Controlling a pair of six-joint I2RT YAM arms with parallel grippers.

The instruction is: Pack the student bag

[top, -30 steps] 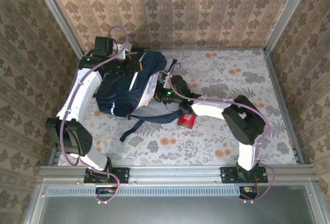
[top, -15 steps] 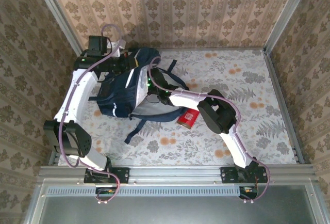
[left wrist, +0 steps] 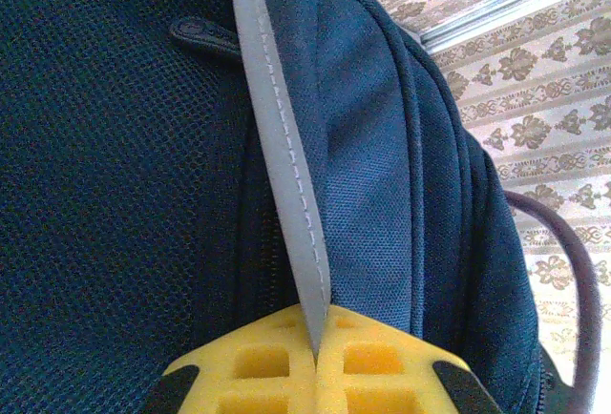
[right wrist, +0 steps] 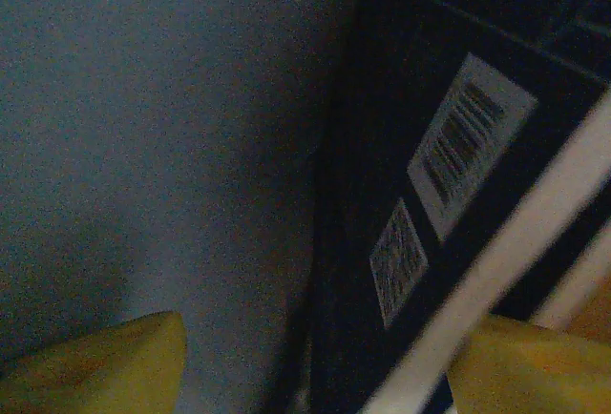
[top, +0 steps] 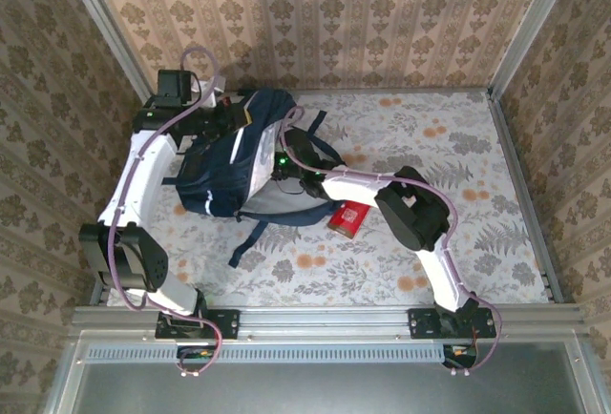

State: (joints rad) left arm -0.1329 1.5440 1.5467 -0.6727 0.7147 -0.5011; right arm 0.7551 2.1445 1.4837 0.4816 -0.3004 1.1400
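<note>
For the left claw (left wrist: 317, 338): clamped together on a grey strip (left wrist: 282, 147) of the student bag (top: 234, 161), slumped at the far left of the floral desk (top: 430, 147). For the right claw (right wrist: 315, 366): spread apart in dim light, seemingly inside the bag, alongside a dark booklet (right wrist: 382, 166) with barcode labels (right wrist: 468, 142). Just beside the bag, a red packet (top: 348, 217).

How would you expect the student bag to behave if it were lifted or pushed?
Probably floppy: the student bag is soft fabric, its strap trailing loose. Lifted by the grey strip pinched in the left gripper, it would likely sag. Pushed, it may crumple rather than slide cleanly.
</note>
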